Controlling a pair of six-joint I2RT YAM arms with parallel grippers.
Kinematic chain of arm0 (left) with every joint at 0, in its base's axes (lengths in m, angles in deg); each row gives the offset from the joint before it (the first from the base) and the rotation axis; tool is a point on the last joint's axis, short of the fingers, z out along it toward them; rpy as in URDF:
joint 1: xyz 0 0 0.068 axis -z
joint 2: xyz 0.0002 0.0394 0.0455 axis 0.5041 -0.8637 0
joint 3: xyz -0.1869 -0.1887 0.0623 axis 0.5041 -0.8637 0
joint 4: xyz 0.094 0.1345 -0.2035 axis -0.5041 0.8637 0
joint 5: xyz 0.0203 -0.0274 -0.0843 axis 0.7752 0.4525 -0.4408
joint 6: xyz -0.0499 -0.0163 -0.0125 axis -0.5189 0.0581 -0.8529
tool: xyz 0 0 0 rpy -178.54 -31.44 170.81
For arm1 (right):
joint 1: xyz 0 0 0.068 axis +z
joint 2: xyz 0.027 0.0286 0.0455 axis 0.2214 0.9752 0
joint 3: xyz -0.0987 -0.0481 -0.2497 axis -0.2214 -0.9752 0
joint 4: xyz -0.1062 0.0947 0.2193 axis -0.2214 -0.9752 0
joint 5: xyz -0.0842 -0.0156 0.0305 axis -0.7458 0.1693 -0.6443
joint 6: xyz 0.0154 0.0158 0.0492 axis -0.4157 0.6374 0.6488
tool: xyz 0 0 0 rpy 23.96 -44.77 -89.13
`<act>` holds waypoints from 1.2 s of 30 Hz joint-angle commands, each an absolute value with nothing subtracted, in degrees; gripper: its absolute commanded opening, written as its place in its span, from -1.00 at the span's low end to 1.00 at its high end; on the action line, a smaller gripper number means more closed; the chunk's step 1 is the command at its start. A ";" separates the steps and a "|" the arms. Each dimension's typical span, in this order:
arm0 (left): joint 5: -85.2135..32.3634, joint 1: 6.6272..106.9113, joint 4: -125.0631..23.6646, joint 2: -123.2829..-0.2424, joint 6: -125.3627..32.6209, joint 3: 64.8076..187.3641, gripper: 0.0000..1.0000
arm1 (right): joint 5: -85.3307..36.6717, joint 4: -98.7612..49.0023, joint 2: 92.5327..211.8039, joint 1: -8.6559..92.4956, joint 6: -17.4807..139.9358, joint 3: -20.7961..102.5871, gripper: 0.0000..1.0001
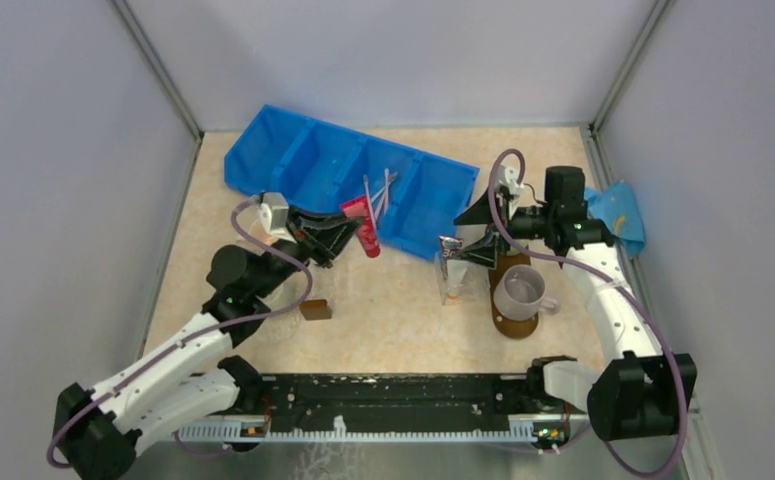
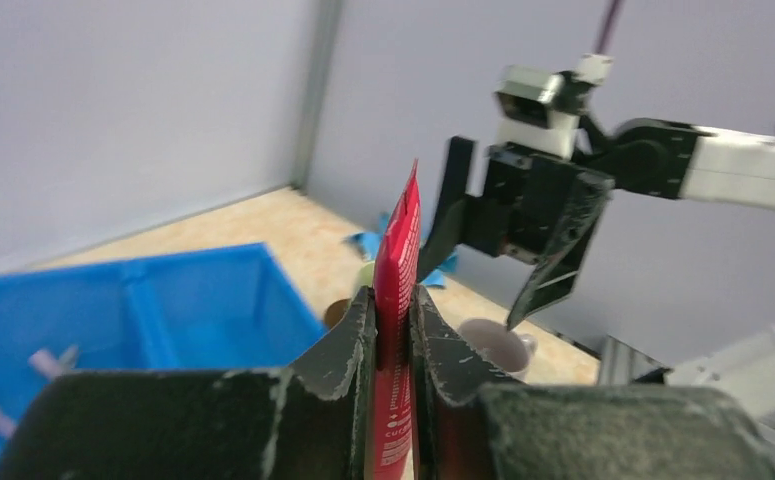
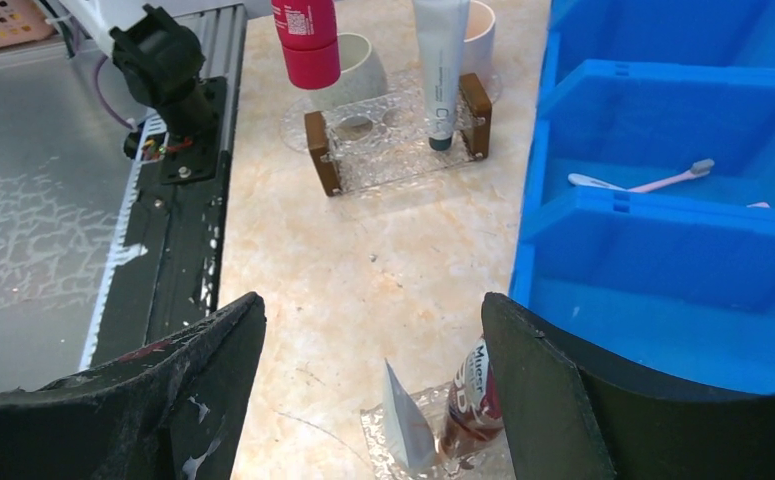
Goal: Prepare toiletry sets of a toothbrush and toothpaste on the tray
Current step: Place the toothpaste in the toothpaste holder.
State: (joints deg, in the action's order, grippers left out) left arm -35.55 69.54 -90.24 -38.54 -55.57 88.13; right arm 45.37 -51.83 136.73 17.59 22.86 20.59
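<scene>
Clamping a red toothpaste tube (image 1: 369,240), the left claw (image 1: 348,231) is holding it above the surface (image 1: 393,320) in the top view, just in front of the blue bin (image 1: 313,160). Pink and white toothbrushes (image 1: 378,188) are lying in the bin compartment just beyond that claw. The right claw (image 1: 453,240) is hovering with its fingers apart over a dark tube (image 1: 449,252), which is standing in a clear holder (image 1: 453,290). The dark brown tray (image 1: 515,327) is lying just beside the right claw, on the side toward its own arm's base, and is carrying a pale mug (image 1: 519,290).

From the left wrist, the left claw (image 2: 393,300) is pressing both fingers (image 2: 348,345) against the red toothpaste tube (image 2: 403,230), which is sticking out past the fingertips. Beyond it the right claw (image 2: 470,298) is hanging open, with the mug (image 2: 498,345) below it and the blue bin (image 2: 163,310) off to the left.

From the right wrist, the right claw (image 3: 371,300) is standing wide apart and gripping nothing. The dark tube (image 3: 473,400) is sitting low between its fingers (image 3: 203,380). Ahead of the claw, a second clear holder (image 3: 393,150) with brown ends is holding a white tube (image 3: 440,70), and the red toothpaste tube (image 3: 308,40) is hanging beside it. A pink toothbrush (image 3: 663,180) is lying in the blue bin (image 3: 683,250) to the right.
</scene>
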 commanded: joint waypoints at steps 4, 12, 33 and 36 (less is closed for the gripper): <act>-7.23 72.54 -75.69 -22.63 -46.10 79.88 -1.00 | 42.20 -49.19 133.37 17.57 23.00 23.26 0.58; 8.24 72.55 -74.45 -14.42 -43.35 71.73 -1.00 | 40.25 -46.55 132.16 17.36 25.45 22.09 0.58; 7.04 72.55 -71.10 -6.14 -41.84 61.99 -1.00 | 39.66 -45.97 132.25 17.34 25.94 21.95 0.58; 6.54 72.55 -71.42 -5.86 -41.93 61.25 -1.00 | 39.68 -45.91 132.20 17.34 25.94 21.91 0.58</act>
